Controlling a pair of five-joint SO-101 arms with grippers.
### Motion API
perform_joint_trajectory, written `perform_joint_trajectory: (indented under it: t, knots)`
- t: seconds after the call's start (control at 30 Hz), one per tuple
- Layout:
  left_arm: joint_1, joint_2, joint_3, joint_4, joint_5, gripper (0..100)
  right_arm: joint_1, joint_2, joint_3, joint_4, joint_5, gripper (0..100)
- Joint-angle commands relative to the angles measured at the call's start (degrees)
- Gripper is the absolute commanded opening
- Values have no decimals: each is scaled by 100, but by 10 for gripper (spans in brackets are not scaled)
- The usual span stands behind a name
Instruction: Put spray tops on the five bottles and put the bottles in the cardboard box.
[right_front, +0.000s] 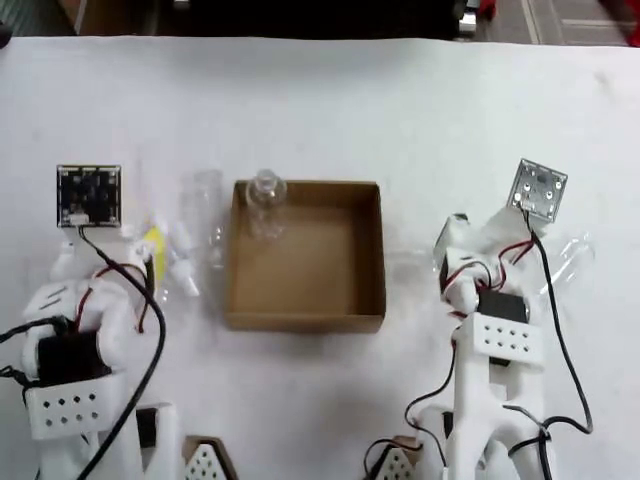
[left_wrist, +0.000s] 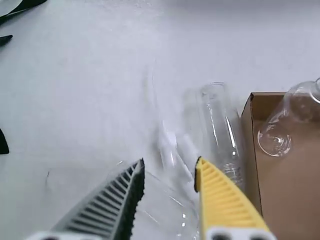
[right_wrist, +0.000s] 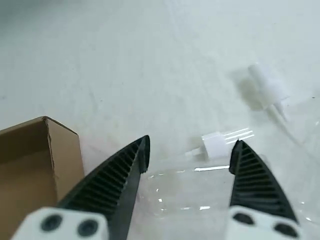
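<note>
The cardboard box (right_front: 305, 300) sits mid-table with one clear bottle (right_front: 266, 198) in its far left corner. My left gripper (left_wrist: 170, 167), grey and yellow fingers, is open over a clear bottle (left_wrist: 165, 212) lying left of the box. Beside it lie another clear bottle (left_wrist: 220, 127) and white spray tops (left_wrist: 170, 147). My right gripper (right_wrist: 191, 145) is open, right of the box, with a clear bottle (right_wrist: 200, 200) low between its black fingers. A white spray top (right_wrist: 215, 145) lies along that bottle's far side. Another spray top (right_wrist: 267, 86) lies farther off.
The box's near corner (right_wrist: 35, 150) stands close to the right gripper. Another clear bottle lies right of the right arm (right_front: 495, 340). The left arm (right_front: 75, 340) stands at the near left. White cloth covers the table.
</note>
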Motion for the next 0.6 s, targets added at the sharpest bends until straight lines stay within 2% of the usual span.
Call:
perform_joint_trajectory:
  t: [0.0,0.23,0.3,0.4,0.57]
  knots:
    - [-22,655,-1011,448,-158,161,40,31,-26,-101,0,233]
    - [-224,3433,-3323,1451,-246,159,31,31,-18,-101,0,233]
    - [-233,3916,-3648,1459,-774,159,31,31,-18,-101,0,233]
    - [-198,4505,-3763,949,-1881,158,31,40,-18,-101,9,233]
    - [-321,5692,-3771,-343,-1934,161,31,40,-18,-110,9,233]
